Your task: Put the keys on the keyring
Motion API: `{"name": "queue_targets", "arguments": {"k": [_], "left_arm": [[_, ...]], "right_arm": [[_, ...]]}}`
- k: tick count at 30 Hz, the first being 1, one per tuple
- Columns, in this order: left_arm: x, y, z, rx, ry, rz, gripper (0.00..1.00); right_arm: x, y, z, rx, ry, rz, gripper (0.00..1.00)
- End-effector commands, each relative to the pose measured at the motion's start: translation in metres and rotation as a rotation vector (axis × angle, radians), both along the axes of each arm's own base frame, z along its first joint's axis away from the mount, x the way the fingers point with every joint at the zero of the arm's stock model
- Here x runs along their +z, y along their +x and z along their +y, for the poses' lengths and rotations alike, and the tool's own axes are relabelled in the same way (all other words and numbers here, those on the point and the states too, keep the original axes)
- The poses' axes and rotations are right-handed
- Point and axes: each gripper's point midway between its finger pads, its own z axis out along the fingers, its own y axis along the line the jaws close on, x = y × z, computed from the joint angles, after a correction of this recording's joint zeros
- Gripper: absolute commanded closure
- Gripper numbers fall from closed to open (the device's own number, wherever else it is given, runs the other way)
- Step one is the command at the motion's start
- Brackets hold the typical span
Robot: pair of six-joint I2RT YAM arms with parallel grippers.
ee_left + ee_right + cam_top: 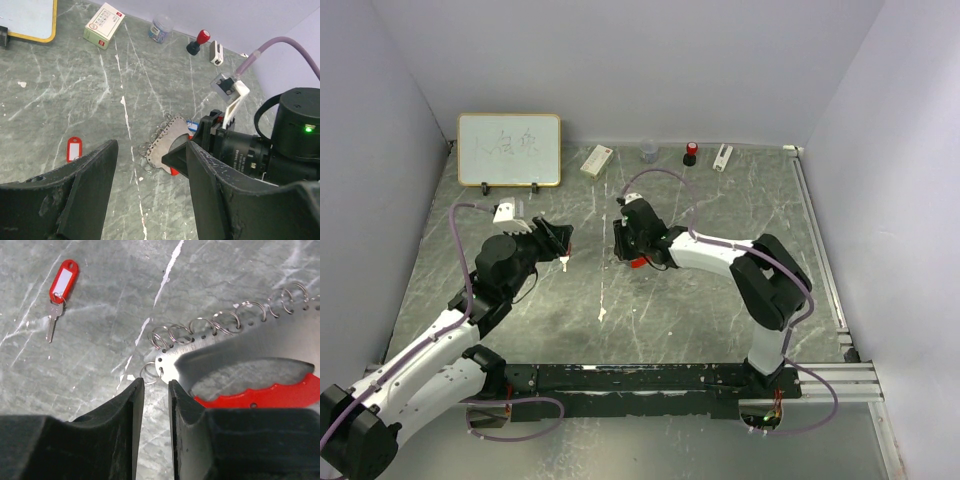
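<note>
The coming move is judged to turn on the red-headed key (61, 284), which is seen lying flat on the table (235, 270), well apart from the keyring (260, 347) and off to the left of it. In the right wrist view it is found up and to the left of the right gripper (156, 390), with its long axis set steeply, the plastic head farthest from the fingers and the silver blade pointed back and slightly left. In the left wrist view the same key is seen just beyond the tip of the left gripper's (151, 150) left-hand finger, so the left arm is taken to be the nearer one for a pick. The left gripper's fingers are spread wide, with nothing between them. The right gripper's fingers are drawn close, with only a narrow slit of table shown between them; whether anything thin is pinched there cannot be told from this angle. The keyring is seen as a flat silver plate with a curved edge, along which a row of small split rings is threaded, and a bright red fob (270, 396) is joined along its lower side. Its pointed end and last ring lie just ahead of the right fingertips. The key is very small beside either gripper, and a low, careful grasp across its head is judged to be needed.
</note>
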Motion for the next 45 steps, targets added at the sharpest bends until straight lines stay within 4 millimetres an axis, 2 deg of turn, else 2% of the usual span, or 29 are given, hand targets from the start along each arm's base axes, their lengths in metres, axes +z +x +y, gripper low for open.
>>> {"name": "queue_targets", "arguments": {"k": [1,13,25,27,31,37,45], "left_arm": [[0.007,0.002,0.002,0.007,-0.011,-0.029,0.32],[0.005,0.004,0.002,0.01,-0.009,-0.028,0.32],[0.004,0.005,0.0,0.003,-0.014,-0.024,0.32],[0.004,0.006,0.0,0.003,-0.014,-0.023,0.32],[0.003,0.005,0.0,0.002,-0.014,-0.022,0.32],[0.004,0.004,0.002,0.006,-0.016,-0.024,0.32],[0.005,0.003,0.003,0.01,-0.015,-0.027,0.32]], "right_arm": [[-0.006,0.004,0.016,0.029,0.024,0.019,0.72],[-0.028,0.005,0.022,0.039,-0.007,0.052,0.69],[-0.051,-0.003,0.006,0.013,-0.1,0.117,0.76],[-0.051,-0.005,0.003,0.007,-0.105,0.118,0.78],[-0.049,-0.008,-0.005,-0.003,-0.124,0.113,0.89],[-0.046,-0.007,-0.013,-0.024,-0.14,0.097,0.97],[-0.038,-0.005,-0.025,-0.062,-0.178,0.072,1.0]]}}
